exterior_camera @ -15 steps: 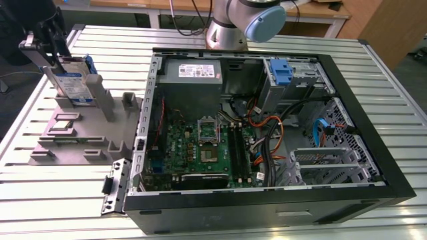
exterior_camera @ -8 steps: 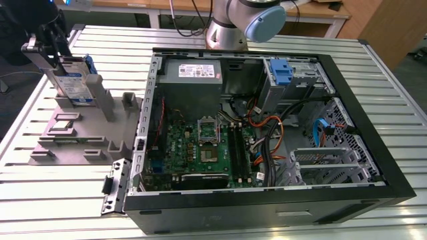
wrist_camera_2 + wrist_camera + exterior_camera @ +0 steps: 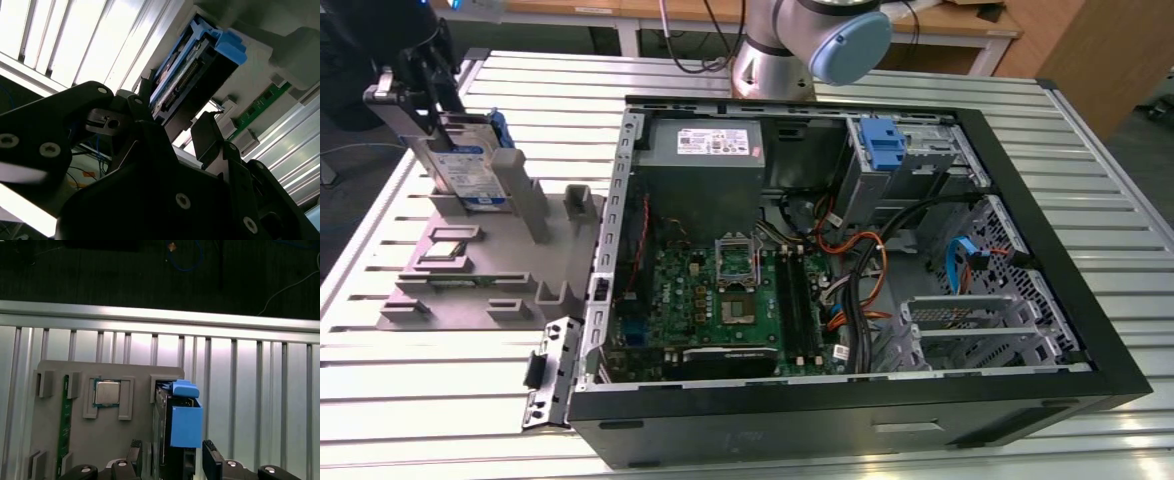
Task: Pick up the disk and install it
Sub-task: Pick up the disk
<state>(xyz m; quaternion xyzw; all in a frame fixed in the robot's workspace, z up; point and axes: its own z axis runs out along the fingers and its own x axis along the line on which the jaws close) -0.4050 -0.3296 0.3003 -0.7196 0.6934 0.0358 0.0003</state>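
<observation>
Two sides of the disk (image 3: 182, 425) flanked, your gripper (image 3: 171, 446) spread, pinching nothing; close off-centre and it could jam crooked in its grey holder (image 3: 115, 440).

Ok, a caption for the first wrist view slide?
Open end effector straddling the upright disk in its grey holder.

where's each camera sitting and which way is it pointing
Exterior view: off the arm, high up, looking down on the open computer case and the grey fixture holding the disk; the arm's joint shows.
First wrist view: on the arm, looking down past the open gripper at the disk.
Second wrist view: on the arm, looking along the fingers at the disk's edge.
Shared: all three show the disk standing in the fixture; both wrist views show the fingers flanking it.
</observation>
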